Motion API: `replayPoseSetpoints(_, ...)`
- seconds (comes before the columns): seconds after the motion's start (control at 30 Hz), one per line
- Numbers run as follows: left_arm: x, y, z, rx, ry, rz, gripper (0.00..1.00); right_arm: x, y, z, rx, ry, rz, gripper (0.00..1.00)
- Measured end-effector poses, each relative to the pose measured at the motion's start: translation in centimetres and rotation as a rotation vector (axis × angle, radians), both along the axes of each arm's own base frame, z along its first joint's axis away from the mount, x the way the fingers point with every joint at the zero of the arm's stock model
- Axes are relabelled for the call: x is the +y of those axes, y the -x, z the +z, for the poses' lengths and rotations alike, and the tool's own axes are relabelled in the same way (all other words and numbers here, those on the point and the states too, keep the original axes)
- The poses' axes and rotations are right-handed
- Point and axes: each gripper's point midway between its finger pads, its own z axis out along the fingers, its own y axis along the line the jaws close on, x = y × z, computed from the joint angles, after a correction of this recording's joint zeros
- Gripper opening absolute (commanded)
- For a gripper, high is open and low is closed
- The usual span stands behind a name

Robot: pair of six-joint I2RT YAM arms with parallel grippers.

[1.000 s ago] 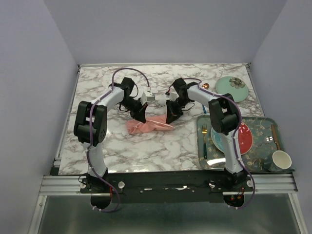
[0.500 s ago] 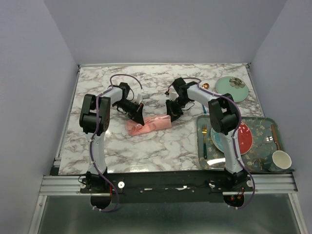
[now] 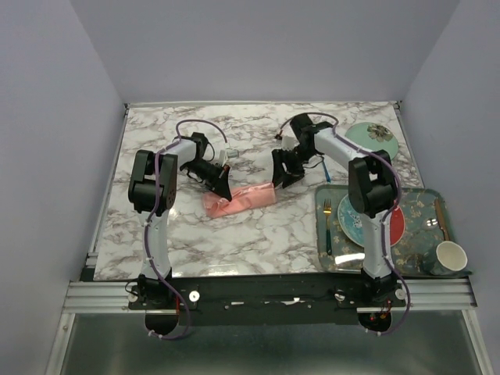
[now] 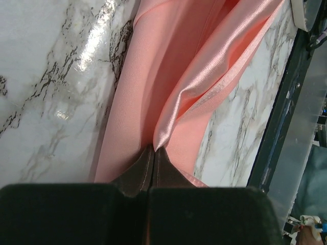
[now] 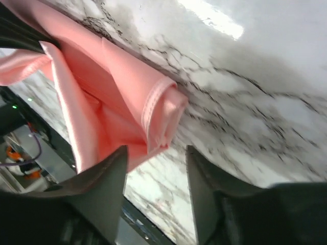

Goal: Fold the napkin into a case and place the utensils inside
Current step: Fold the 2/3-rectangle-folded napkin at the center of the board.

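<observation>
Now: napkin (image 3: 238, 198) lies bunched as a long pink strip mid-table (image 3: 156, 141), between the two arms.
Left gripper (image 4: 153, 153) pinched tight on a raised fold at the strip's left end. Right gripper (image 5: 156, 153) jaws apart just off the rolled right end, holding nothing. Inner layers of the folds hidden.

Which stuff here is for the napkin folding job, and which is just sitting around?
For the job:
- pink napkin
- gold fork with teal handle
- left gripper, shut, pinching the napkin
- right gripper, open by the napkin's rolled end

Just lying about:
- tray
- white cup
- mint-green plate
</observation>
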Motion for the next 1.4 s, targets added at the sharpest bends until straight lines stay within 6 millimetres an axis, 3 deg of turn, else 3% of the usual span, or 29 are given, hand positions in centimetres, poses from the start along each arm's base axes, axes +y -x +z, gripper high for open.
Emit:
replayPoseSetpoints(0.17, -0.1, -0.2, 0.0, 0.009, -0.001, 0.004, 0.0, -2.7, -1.7, 3.0, -0.11, -0.043, -0.005, 0.85)
replayPoseSetpoints(0.27, -0.1, -0.3, 0.0, 0.018, -0.002, 0.007, 0.0, -3.2, -2.5, 5.0, -0.218, -0.098, 0.039, 0.86)
replayPoseSetpoints(0.73, -0.2, -0.4, 0.0, 0.038, 0.002, 0.018, 0.0, 1.8, -2.2, 5.8, -0.59, -0.174, 0.528, 0.84)
replayPoseSetpoints(0.9, -0.3, -0.7, 0.0, 0.04, 0.005, 0.021, 0.0, 2.9, -1.9, 6.0, -0.627, -0.2, 0.611, 0.74)
replayPoseSetpoints(1.07, -0.3, -0.8, 0.0, 0.041, 0.005, 0.024, 0.0, 3.1, -1.0, 4.5, -0.58, -0.198, 0.65, 0.69)
replayPoseSetpoints(1.17, -0.3, -0.8, 0.0, 0.043, 0.005, 0.025, 0.0, 2.9, -0.6, 3.3, -0.543, -0.191, 0.656, 0.6)
replayPoseSetpoints(1.4, -0.4, -0.8, 0.0, 0.046, 0.006, 0.027, 0.0, 2.8, -0.3, 2.1, -0.497, -0.17, 0.651, 0.24)
